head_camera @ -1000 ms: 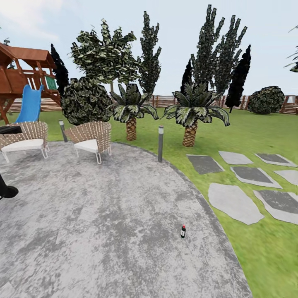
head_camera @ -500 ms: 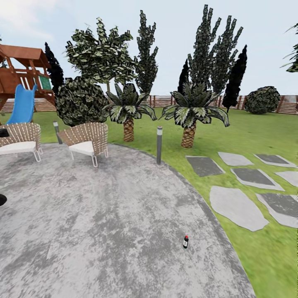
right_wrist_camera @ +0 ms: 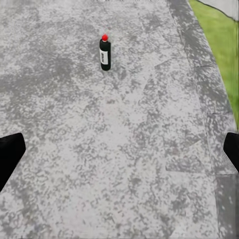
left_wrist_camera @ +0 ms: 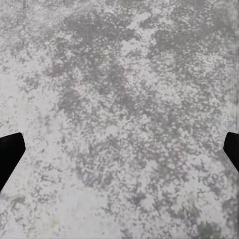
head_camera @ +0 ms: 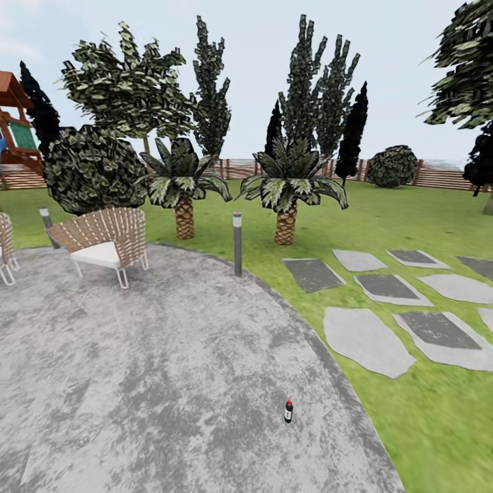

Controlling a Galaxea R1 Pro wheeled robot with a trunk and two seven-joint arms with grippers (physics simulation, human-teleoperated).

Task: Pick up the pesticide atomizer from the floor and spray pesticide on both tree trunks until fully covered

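The pesticide atomizer [head_camera: 288, 411], a slim black bottle with a red top, stands upright on the grey paved patio near its curved edge. The right wrist view shows the atomizer [right_wrist_camera: 105, 54] ahead of my right gripper [right_wrist_camera: 119, 154], well apart from it. That gripper is open, its dark fingertips [right_wrist_camera: 10, 155] at the frame's sides with nothing between them. My left gripper [left_wrist_camera: 119, 154] is open too, over bare paving. A broad-canopied tree [head_camera: 127, 85] rises behind a bush at the far left, its trunk mostly hidden. Another such canopy [head_camera: 469, 65] hangs at the upper right.
A wicker chair [head_camera: 106, 239] and a grey bollard lamp [head_camera: 237, 243] stand at the patio's far edge. Two short palms [head_camera: 183, 188] [head_camera: 286, 188] grow on the lawn behind. Grey stepping slabs [head_camera: 363, 335] lie on the grass to the right. A wooden fence [head_camera: 438, 174] closes the back.
The head view has swung to the right, so chairs, playset and palms sit further left. The atomizer shows lower in the picture. The dark object at the left edge has left the view.
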